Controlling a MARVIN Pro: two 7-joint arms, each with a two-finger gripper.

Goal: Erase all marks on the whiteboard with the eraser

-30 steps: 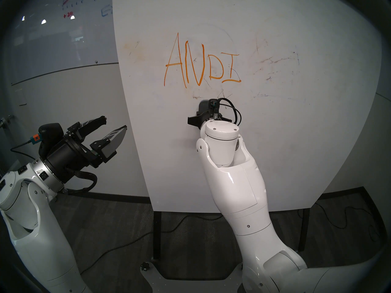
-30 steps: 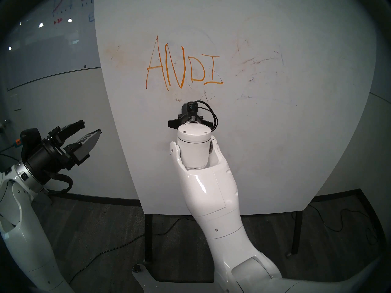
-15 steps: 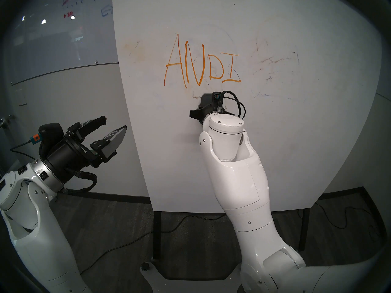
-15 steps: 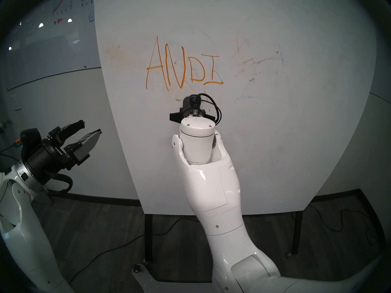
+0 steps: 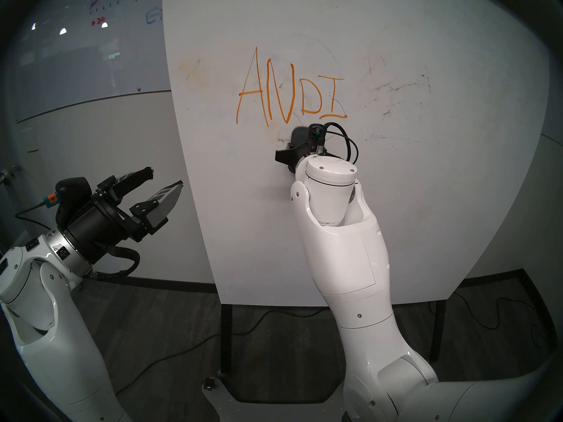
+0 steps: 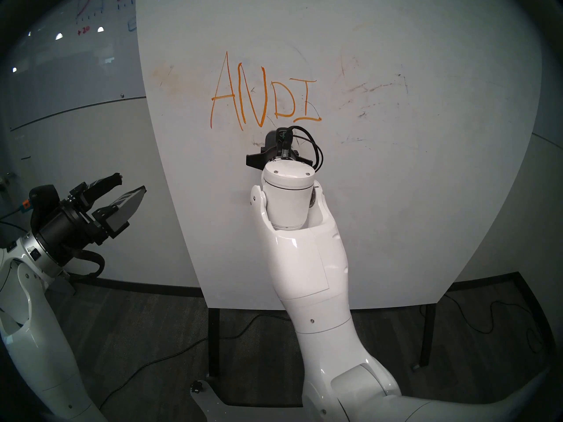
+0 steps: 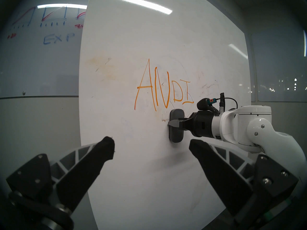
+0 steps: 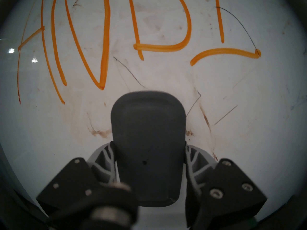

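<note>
The whiteboard (image 5: 396, 199) carries orange marks (image 5: 289, 92) spelling ANDI. In the left wrist view my right gripper (image 7: 174, 123) is shut on the dark grey eraser (image 7: 176, 135), which lies flat against the board just below the N and D. The right wrist view shows the eraser (image 8: 147, 125) gripped on both sides by that gripper (image 8: 147, 151), its top end a short way under the orange marks (image 8: 103, 58). My left gripper (image 5: 166, 177) hangs open and empty off the board's left edge, and its open fingers frame the left wrist view (image 7: 152, 142).
Faint grey-brown scratches (image 5: 396, 89) and smudges (image 8: 99, 132) dot the board. A glass wall board with red and blue scribbles (image 5: 100, 13) stands behind at left. Black legs (image 5: 226, 339) hold the whiteboard above a dark floor with cables (image 5: 182, 351).
My right arm has slid the eraser up the board and slightly right, closer to the bottom of the letters. The left arm has not moved.
</note>
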